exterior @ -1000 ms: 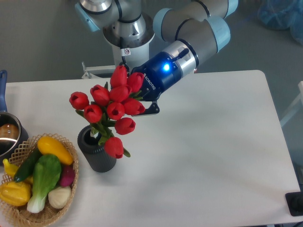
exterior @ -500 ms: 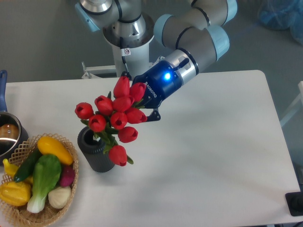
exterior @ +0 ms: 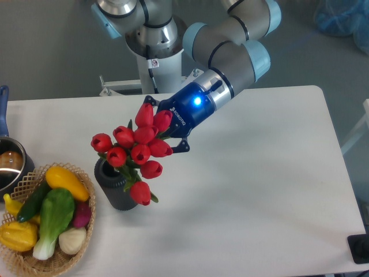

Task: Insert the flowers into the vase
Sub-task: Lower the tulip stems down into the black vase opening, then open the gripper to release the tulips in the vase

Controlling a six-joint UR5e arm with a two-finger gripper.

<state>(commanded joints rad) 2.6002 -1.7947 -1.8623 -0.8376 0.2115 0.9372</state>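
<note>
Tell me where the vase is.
The vase stands on the table's left part, just right of the vegetable basket, under the flowers.

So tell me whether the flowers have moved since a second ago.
Yes. The flowers shifted slightly right and down against the vase, which stayed put.
</note>
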